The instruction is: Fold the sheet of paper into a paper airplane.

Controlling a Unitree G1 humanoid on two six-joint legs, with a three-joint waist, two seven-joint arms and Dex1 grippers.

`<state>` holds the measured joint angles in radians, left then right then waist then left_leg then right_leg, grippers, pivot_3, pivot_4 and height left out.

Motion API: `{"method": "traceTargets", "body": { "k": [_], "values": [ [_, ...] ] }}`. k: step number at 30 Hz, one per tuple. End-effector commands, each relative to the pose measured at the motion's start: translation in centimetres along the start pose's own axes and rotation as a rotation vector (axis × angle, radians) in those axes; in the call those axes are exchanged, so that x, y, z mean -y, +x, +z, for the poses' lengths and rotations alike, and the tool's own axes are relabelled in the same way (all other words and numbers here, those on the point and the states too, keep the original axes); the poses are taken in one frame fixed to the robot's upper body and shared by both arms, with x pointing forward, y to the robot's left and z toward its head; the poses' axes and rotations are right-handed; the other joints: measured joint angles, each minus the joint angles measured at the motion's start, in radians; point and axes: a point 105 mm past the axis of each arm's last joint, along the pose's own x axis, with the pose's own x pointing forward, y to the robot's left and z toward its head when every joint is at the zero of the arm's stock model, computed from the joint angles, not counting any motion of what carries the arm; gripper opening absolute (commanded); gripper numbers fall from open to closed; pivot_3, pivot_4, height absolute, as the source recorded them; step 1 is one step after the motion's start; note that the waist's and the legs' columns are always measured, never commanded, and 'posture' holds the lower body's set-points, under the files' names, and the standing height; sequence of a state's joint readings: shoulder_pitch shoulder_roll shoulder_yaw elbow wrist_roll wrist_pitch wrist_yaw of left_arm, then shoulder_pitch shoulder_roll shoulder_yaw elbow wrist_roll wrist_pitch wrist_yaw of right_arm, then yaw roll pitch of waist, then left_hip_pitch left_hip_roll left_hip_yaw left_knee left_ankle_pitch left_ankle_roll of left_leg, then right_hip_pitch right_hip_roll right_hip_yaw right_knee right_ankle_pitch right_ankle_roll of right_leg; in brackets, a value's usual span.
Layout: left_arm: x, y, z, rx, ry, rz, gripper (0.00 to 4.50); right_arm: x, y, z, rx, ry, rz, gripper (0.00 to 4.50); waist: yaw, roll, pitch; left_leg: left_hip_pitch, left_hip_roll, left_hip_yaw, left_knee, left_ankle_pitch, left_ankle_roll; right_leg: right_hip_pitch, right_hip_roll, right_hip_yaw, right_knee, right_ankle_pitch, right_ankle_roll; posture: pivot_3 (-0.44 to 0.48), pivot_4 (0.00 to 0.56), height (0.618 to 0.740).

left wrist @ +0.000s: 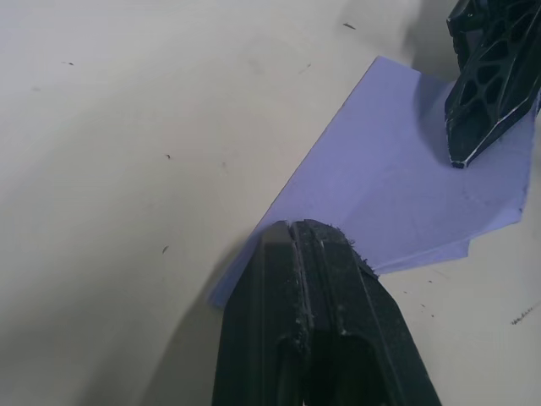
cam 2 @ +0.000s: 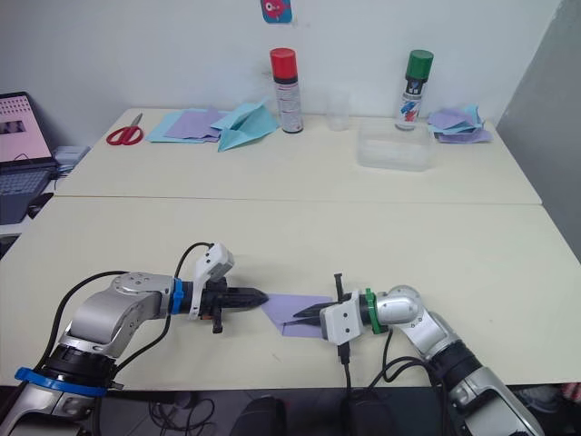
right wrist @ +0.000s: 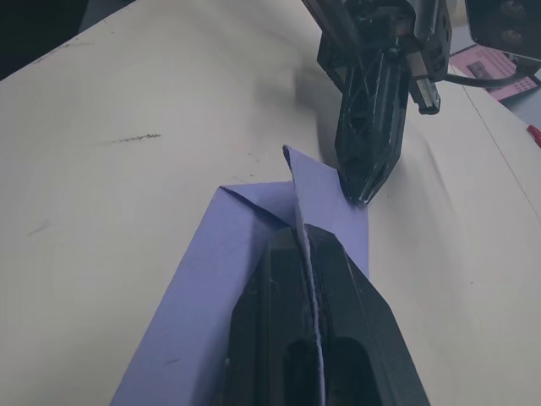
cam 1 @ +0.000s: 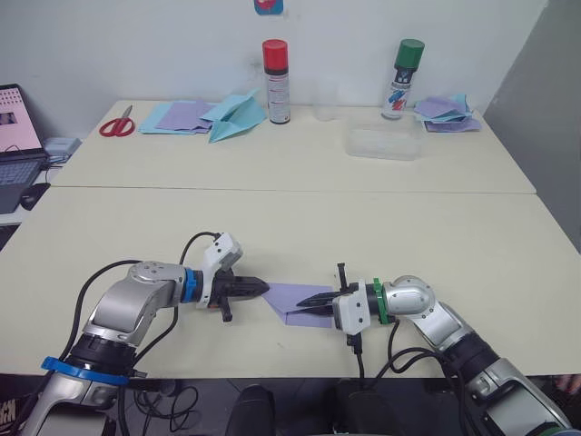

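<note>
1. the sheet of paper [cam 1: 292, 298], lavender and partly folded to a point, lies flat near the front edge of the near table [cam 1: 109, 236], between the two grippers.
2. the left gripper [cam 1: 261, 287] has its fingers pressed together, tip resting at the paper's pointed end.
3. the right gripper [cam 1: 303, 302] is closed on a raised flap of the paper.
4. on the far table: scissors [cam 1: 117, 124], a light blue paper plane [cam 1: 236, 116], a red-capped can [cam 1: 276, 81] and a green-capped can [cam 1: 403, 78].

Red-capped can [cam 1: 276, 80], green-capped can [cam 1: 402, 77], scissors [cam 1: 117, 123], laptop [cam 1: 18, 136] on tables
</note>
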<state>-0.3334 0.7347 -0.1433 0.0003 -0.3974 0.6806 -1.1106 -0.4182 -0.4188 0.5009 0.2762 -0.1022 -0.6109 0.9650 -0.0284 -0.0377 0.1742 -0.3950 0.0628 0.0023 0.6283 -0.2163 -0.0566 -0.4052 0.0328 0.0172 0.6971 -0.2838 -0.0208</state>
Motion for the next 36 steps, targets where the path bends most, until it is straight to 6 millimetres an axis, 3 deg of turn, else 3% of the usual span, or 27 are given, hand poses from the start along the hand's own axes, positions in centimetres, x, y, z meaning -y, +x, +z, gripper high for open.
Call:
{"method": "traceTargets", "body": {
  "k": [1, 7, 13, 18, 22, 36],
  "values": [
    [-0.3, -0.2, -0.8, -0.061, 0.011, 0.017, 0.0, 0.1, 0.2, 0.9, 0.037, -0.044, 0.014, 0.01, 0.0, 0.0, 0.0, 0.0, 0.0, 0.0, 0.0, 0.0, 0.0, 0.0, 0.0, 0.0, 0.0, 0.0, 0.0, 0.0, 0.15, 0.74],
    [-0.8, -0.2, -2.6, -0.141, -0.002, 0.052, 0.0, 1.1, 0.4, 1.3, 0.053, 0.06, -0.037, 0.01, 0.0, 0.0, 0.0, 0.001, 0.0, 0.0, 0.0, 0.0, 0.0, 0.0, 0.0, 0.0, 0.001, 0.0, 0.0, 0.0, 0.15, 0.74],
    [-0.8, -0.2, -2.2, -0.125, -0.009, 0.05, 0.0, 3.1, 0.2, 1.5, 0.068, 0.347, -0.131, 0.01, 0.0, 0.0, 0.0, 0.003, 0.001, 0.0, 0.0, 0.0, 0.0, 0.001, 0.0, 0.0, 0.003, 0.0, 0.0, 0.0, 0.15, 0.74],
    [-0.9, -0.4, -1.8, -0.129, -0.01, 0.044, 0.0, 4.5, 0.4, 0.0, -0.015, 0.462, -0.208, 0.01, -0.001, 0.001, 0.0, 0.004, 0.001, 0.0, 0.0, 0.0, 0.0, 0.001, 0.0, 0.0, 0.003, 0.0, 0.0, 0.0, 0.15, 0.74],
    [-0.9, -0.5, -1.7, -0.136, -0.015, 0.046, 0.0, 4.2, 0.6, -1.3, -0.097, 0.519, -0.209, 0.01, -0.001, 0.001, 0.0, 0.004, 0.001, 0.0, 0.0, 0.0, 0.0, 0.001, 0.001, 0.0, 0.003, 0.0, 0.0, 0.0, 0.15, 0.74],
    [-1.2, -0.7, -1.7, -0.137, -0.02, 0.074, 0.0, 3.3, 0.7, -2.8, -0.215, 0.521, -0.177, 0.01, -0.002, 0.001, 0.0, 0.003, 0.0, 0.0, 0.0, 0.0, 0.0, 0.001, 0.001, 0.0, 0.002, 0.0, 0.0, 0.0, 0.15, 0.74]
  ]
}}
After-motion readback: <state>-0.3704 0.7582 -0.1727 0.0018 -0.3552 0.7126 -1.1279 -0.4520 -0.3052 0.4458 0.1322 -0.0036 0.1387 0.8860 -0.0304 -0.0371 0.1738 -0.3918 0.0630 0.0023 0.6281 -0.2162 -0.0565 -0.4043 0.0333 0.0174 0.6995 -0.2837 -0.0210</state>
